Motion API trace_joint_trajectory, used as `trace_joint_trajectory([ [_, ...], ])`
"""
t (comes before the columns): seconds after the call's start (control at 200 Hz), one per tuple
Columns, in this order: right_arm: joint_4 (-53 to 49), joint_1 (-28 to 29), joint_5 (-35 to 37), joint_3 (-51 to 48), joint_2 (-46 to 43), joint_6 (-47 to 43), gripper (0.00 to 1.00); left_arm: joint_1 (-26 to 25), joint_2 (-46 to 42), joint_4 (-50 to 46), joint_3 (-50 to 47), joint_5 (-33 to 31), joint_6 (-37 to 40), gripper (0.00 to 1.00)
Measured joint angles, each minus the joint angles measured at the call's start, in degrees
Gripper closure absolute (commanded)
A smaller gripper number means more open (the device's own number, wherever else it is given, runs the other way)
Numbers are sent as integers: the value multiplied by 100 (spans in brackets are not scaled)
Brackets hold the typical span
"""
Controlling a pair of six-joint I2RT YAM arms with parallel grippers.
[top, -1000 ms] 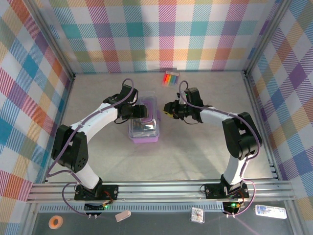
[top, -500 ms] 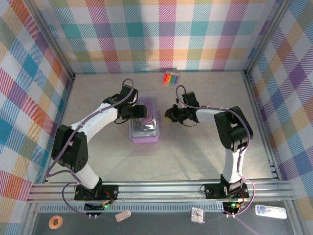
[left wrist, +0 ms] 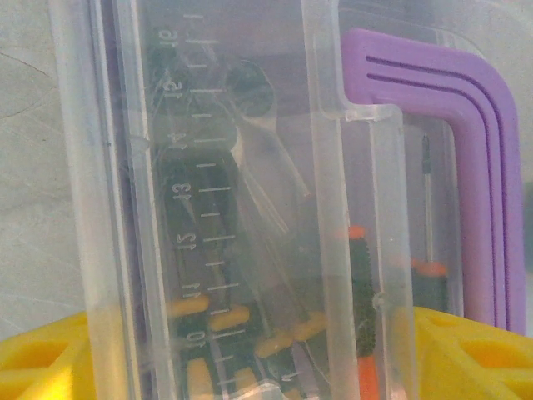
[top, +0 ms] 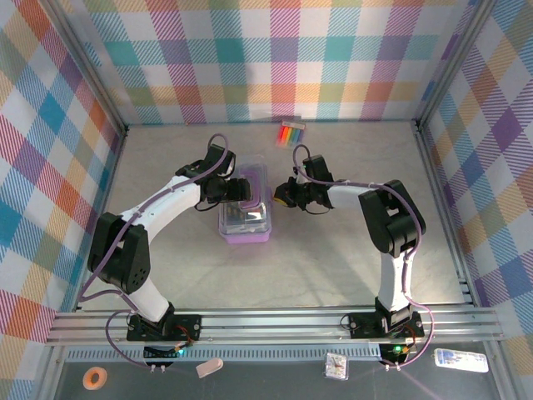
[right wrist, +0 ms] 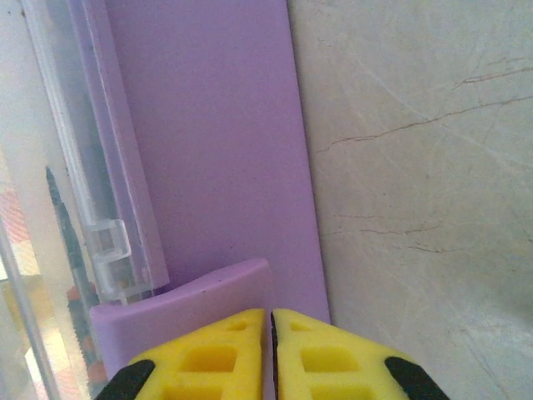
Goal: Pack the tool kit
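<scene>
The tool kit lies mid-table, a purple case with a clear lid. My left gripper sits over its back half, jaws wide on either side of the clear lid, which fills the gap of the left gripper. Through the lid I see black-and-orange screwdrivers and the purple handle. My right gripper is shut with nothing between its fingers, at the kit's right side. In the right wrist view the right gripper rests against a purple lip of the case.
A small rainbow-striped packet lies near the back wall, behind the right gripper. Plaid walls close in the table on three sides. An aluminium rail runs along the front edge by the arm bases.
The right gripper has closed and slid left up to the kit's right edge, its arm folding in. The left arm and the kit have not moved.
</scene>
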Motion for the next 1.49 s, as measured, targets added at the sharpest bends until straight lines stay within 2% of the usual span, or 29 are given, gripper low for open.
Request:
trace_joint_trajectory([
  [0.56,374,105,149,-142,24,214,86,-50,11,-4,22,-76,-26,42],
  [0.615,385,105,212,-190,-15,208,83,-66,11,-4,22,-101,-42,42],
  [0.68,354,116,380,-302,-133,144,76,-83,20,-24,52,-125,-63,42],
  [0.765,144,94,557,-597,-472,31,69,-151,118,-22,166,-151,-92,42],
  [0.85,-35,-87,603,-1108,-1086,-83,68,-267,286,31,339,-175,-133,42],
  [1.07,-1008,-1054,1115,-1735,-2881,-590,63,-560,774,37,962,-243,-223,41],
  [1.155,-1355,-1217,1309,-1827,-3327,-841,62,-686,957,-2,1257,-280,-264,40],
  [1.255,-1731,-1294,1438,-1941,-3683,-1097,60,-817,1115,-4,1513,-299,-304,34],
  [1.325,-1939,-1327,1495,-2009,-3834,-1233,59,-872,1154,-46,1589,-313,-328,24],
  [1.375,-2076,-1331,1513,-2031,-3901,-1305,58,-890,1167,-94,1631,-330,-328,15],
  [1.425,-2188,-1331,1541,-2041,-3958,-1386,57,-892,1180,-162,1657,-334,-345,0],
  [1.495,-2310,-1331,1561,-2044,-4035,-1456,55,-892,1193,-271,1692,-356,-315,0],
])
